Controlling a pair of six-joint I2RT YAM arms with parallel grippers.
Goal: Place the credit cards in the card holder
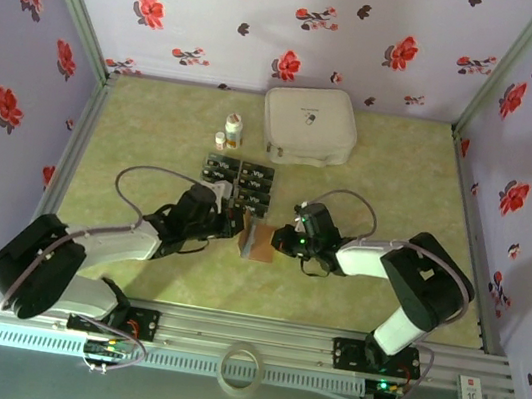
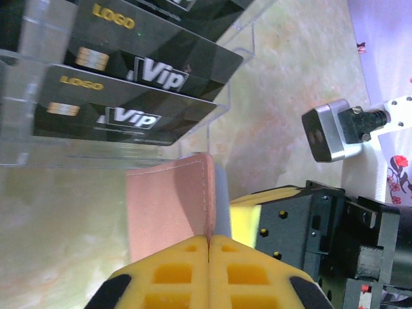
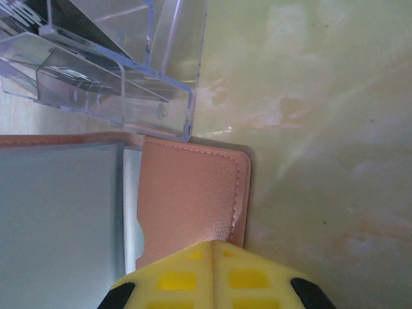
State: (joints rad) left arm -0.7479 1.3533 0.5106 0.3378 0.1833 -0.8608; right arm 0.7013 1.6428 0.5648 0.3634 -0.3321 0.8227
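Closest to the left wrist lens: yellow fingers (image 2: 174, 273) of the left gripper (image 2: 209, 244), pressed together with the stitched edge of the card holder (image 2: 170, 206) pinched in the seam between them. Right behind that reddish-brown flap, a clear tray (image 2: 215, 122) carrying the credit cards (image 2: 129, 80): black, stamped "Vip" and "LOGO", laid in overlapping steps. Tray just beside the flap; touching or not, impossible to tell. Off to the right, a silver camera block (image 2: 328, 132) and black arm hardware crowding that side.

From the right wrist: right gripper (image 3: 212, 248) likewise closed, its yellow fingers (image 3: 174, 280) meeting on a round-cornered flap of the card holder. Added by this view: the grey inner pocket (image 3: 61, 212), laid open to the left of the flap. Corner of the clear tray jutting over the holder's top edge. To the right, bare green-marbled table (image 3: 309, 129).

From above, the wider layout: card holder at mid-table, gripped from both sides, left gripper on its left and right gripper on its right. Credit cards in rows just behind it. Farther back, two small bottles (image 1: 228, 134) beside a white case (image 1: 309, 125), well apart from both grippers and near the floral wall (image 1: 304, 23).
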